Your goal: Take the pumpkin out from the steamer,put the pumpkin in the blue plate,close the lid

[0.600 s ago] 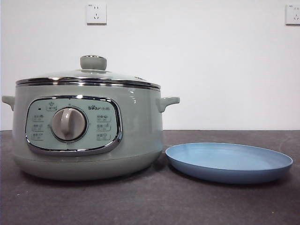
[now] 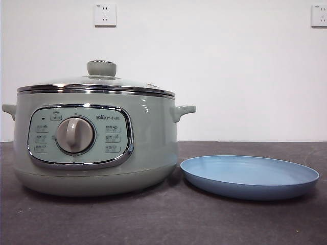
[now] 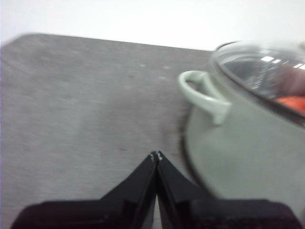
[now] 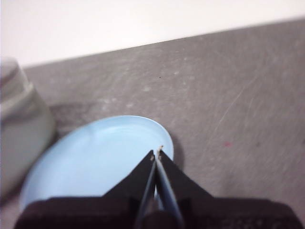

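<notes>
The sage-green steamer (image 2: 97,148) stands at the left of the front view with its glass lid (image 2: 97,81) on it. The blue plate (image 2: 249,176) lies empty to its right. In the left wrist view the steamer (image 3: 238,152) is near, and an orange-red patch of the pumpkin (image 3: 293,102) shows through the lid (image 3: 259,67). My left gripper (image 3: 156,155) is shut and empty over the table beside the steamer's handle (image 3: 205,95). My right gripper (image 4: 157,151) is shut and empty over the blue plate's (image 4: 95,162) edge. Neither gripper shows in the front view.
The dark grey table (image 2: 163,219) runs under both things. A white wall with two sockets (image 2: 104,15) stands behind. The steamer's side (image 4: 19,129) shows blurred beside the plate in the right wrist view.
</notes>
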{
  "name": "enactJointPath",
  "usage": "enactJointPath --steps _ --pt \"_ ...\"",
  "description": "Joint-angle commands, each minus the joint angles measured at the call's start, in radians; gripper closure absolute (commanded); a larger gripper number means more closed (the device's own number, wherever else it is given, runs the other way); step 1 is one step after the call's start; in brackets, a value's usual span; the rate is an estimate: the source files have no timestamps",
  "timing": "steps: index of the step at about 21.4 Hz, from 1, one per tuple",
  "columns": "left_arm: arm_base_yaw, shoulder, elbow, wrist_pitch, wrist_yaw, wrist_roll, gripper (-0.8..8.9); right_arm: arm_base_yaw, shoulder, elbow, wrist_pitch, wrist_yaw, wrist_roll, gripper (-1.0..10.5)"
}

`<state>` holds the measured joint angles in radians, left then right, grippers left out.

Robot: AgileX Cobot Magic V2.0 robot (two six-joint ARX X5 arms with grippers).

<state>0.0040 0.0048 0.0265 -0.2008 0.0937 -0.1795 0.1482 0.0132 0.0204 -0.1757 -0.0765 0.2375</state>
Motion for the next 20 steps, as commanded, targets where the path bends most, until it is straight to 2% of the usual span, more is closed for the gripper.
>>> enactJointPath --steps 1,5,10,12,16,20 --pt "0.003 -0.003 -0.013 -0.002 0.069 -0.128 8.16 -0.003 0.001 -0.013 0.002 -0.001 0.225 9.5" --pt "0.003 -0.003 -0.013 0.006 0.147 -0.174 8.16 -0.003 0.001 -0.013 0.003 0.000 0.290 9.5" --pt "0.003 -0.003 -0.013 0.007 0.222 -0.218 8.19 -0.003 0.001 -0.008 0.003 -0.005 0.294 9.5" --pt "0.003 -0.003 -0.013 0.006 0.224 -0.226 8.22 -0.003 0.002 -0.001 0.002 -0.011 0.300 9.5" --pt "0.003 0.000 -0.009 0.005 0.221 -0.295 8.21 -0.003 0.015 0.030 -0.020 -0.034 0.307 9.6" --pt "0.003 0.013 0.022 -0.010 0.213 -0.300 8.21 -0.003 0.051 0.085 -0.054 -0.056 0.315 9.6"
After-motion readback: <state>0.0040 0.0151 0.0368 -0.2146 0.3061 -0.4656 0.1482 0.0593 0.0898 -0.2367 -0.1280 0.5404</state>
